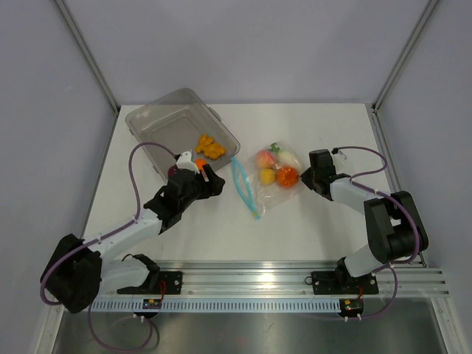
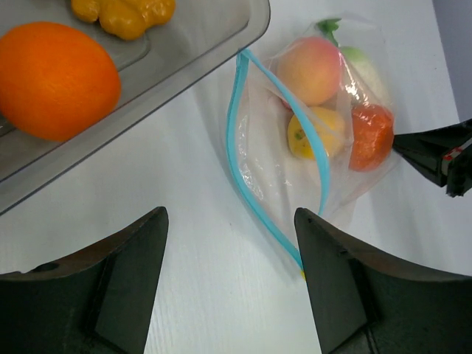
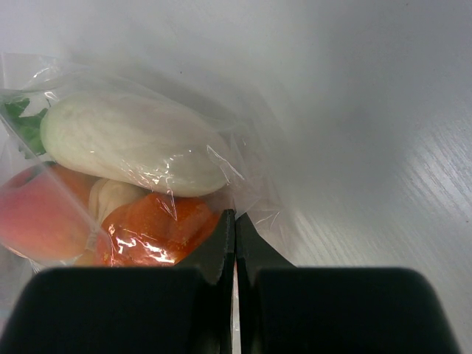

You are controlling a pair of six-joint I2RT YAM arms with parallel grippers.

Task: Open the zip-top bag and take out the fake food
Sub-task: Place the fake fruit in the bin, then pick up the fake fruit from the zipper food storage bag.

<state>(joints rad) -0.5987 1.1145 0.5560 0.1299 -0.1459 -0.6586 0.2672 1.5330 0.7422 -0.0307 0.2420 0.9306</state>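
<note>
The zip-top bag [image 1: 274, 179] lies on the table, its light-blue zip strip [image 2: 247, 169] gaping open toward my left arm. Inside it are pieces of fake food: a peach [image 2: 310, 68], a yellow piece [image 2: 318, 133], an orange-red piece [image 3: 158, 228] and a white one [image 3: 133, 144]. My left gripper [image 2: 230, 217] hovers open over bare table just short of the strip's near end, with nothing between its fingers. At the bag's far edge my right gripper [image 3: 234, 215] is shut on the plastic; it shows in the top view too, right gripper [image 1: 304, 179].
A rigid clear tub [image 1: 151, 122] stands at the back left, right beside my left gripper [image 1: 214, 183]. It holds an orange [image 2: 55, 77] and a yellow piece [image 2: 125, 15]. A metal rail [image 1: 295, 284] runs along the near edge.
</note>
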